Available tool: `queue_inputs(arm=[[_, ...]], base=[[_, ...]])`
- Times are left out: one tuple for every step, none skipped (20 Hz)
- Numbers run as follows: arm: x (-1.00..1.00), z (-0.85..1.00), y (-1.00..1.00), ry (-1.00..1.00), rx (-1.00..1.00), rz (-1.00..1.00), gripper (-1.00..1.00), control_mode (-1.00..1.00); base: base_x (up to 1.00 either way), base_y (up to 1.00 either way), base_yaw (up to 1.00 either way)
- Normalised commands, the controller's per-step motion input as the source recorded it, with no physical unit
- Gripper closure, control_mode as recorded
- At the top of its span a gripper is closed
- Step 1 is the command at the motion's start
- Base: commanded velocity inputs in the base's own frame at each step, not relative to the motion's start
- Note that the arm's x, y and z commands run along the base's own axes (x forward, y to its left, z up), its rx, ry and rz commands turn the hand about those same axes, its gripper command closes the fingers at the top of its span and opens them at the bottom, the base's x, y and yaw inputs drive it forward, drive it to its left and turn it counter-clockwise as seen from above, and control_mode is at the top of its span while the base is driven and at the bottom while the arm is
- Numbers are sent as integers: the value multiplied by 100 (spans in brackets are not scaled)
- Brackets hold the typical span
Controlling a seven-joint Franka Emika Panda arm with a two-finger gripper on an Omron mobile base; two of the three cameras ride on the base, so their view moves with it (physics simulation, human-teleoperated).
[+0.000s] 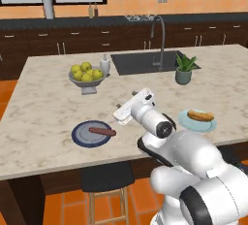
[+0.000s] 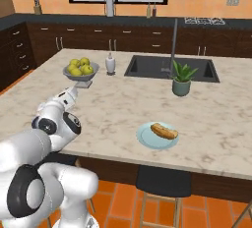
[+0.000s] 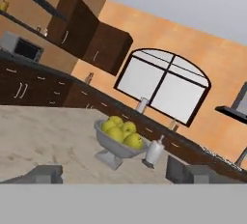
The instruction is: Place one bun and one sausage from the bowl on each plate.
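dark-rimmed plate (image 1: pixel 80 137) has your sausage (image 1: pixel 102 131), no bun | light-blue plate (image 2: pixel 156 140) has a bun (image 2: pixel 164 131), no sausage visible | gripper (image 3: pixel 116 174) jaws apart, empty

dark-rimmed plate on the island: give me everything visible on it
The dark-rimmed plate is small, round and flat, with a dark blue rim around a greyer centre; it looks glazed. It lies level on the marble island counter, near the front edge above a stool. One pinkish-brown sausage lies across its right half, one end reaching the rim. No bun on it. Nothing else touches it.
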Motion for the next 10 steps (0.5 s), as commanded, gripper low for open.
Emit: queue_inputs(arm=[[-61, 100, -94, -34, 38, -1, -100, -100], [-92, 100, -100, -8, 46, -9, -100, -100], [-100, 100, -100, 7, 46, -19, -100, -100], [-100, 100, -100, 19, 45, -23, -100, -100], [-91, 100, -100, 45, 43, -33, -100, -100], [-51, 100, -100, 68, 35, -36, -100, -100], [-18, 84, -100, 90, 23, -39, -100, -100], [-7, 52, -100, 100, 9, -38, -100, -100], [-2, 24, -84, 100, 0, -36, -100, -100], [0, 0, -71, 100, 0, -35, -100, -100]], base=[[0, 0, 0], [0, 0, 0], [0, 0, 0], [0, 0, 0], [0, 0, 0], [0, 0, 0], [0, 0, 0], [0, 0, 0], [0, 0, 0], [0, 0, 0]])
